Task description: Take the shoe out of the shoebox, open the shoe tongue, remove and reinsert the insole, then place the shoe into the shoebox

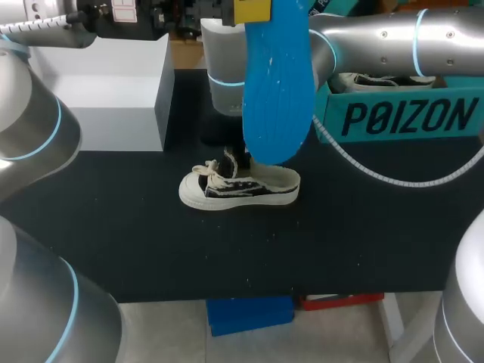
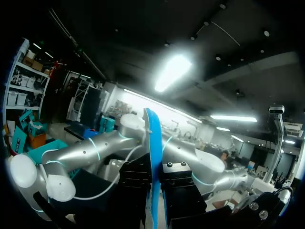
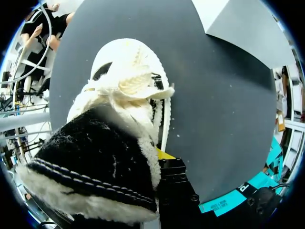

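A low black canvas shoe (image 1: 238, 187) with a cream sole and cream laces stands on the black table, toe to the left. High above it hangs a bright blue insole (image 1: 276, 83), with my left gripper (image 1: 252, 9) shut on its upper end. In the left wrist view the insole (image 2: 153, 157) shows edge-on, pinched between the black fingers of the left gripper (image 2: 155, 191). My right arm (image 1: 378, 34) comes down behind the insole to the shoe. In the right wrist view the shoe (image 3: 109, 143) is seen from its heel, and the right gripper (image 3: 159, 155) is shut on the edge of its tongue, with one finger hidden.
A white box (image 1: 113, 91) stands at the back left of the table. A teal shoebox (image 1: 401, 113) at the back right holds another shoe (image 1: 378, 78). The black mat (image 1: 340, 242) lies bare in front of the shoe and to either side of it.
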Tool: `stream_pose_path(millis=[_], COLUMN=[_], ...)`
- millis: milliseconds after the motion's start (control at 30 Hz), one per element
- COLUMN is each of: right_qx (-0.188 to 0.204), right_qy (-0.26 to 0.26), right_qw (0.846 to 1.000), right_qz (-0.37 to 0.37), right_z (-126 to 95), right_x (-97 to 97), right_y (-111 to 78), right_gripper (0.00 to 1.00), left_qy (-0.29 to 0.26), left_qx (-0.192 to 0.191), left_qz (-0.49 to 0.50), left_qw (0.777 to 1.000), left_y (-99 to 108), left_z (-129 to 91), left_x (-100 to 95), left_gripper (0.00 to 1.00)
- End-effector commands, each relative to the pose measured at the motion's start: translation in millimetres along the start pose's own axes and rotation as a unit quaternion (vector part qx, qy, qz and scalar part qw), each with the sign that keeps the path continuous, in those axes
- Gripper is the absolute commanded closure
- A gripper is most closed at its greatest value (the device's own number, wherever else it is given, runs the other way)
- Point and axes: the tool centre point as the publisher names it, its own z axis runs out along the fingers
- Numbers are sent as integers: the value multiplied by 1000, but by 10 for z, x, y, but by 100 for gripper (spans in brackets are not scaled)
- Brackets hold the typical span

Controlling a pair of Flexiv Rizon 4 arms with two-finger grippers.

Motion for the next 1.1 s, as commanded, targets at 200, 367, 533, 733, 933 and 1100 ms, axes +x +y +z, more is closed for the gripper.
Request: stream_pose_path(millis=[200,367,533,733,933,1100], right_qx=[1,1,16,36,-1,-49], right_qy=[0,0,-16,1,1,2], right_qw=[1000,1000,998,975,885,779], right_qz=[0,0,56,219,466,625], right_z=[9,9,-566,-1153,-1348,-1318], right_x=[9,9,-68,-109,-243,-317], right_y=[7,7,-102,-365,-649,-784], right_gripper=[100,100,100,100,100,100], left_qy=[-2,-2,-2,-2,-2,-2], left_qx=[-1,-1,-1,-1,-1,-1], left_qz=[-1,-1,-1,-1,-1,-1], left_qw=[1000,1000,1000,1000,1000,1000], left_y=[-6,-6,-6,-6,-6,-6], left_z=[18,18,18,18,18,18], left_x=[-1,-1,-1,-1,-1,-1], left_gripper=[100,100,100,100,100,100])
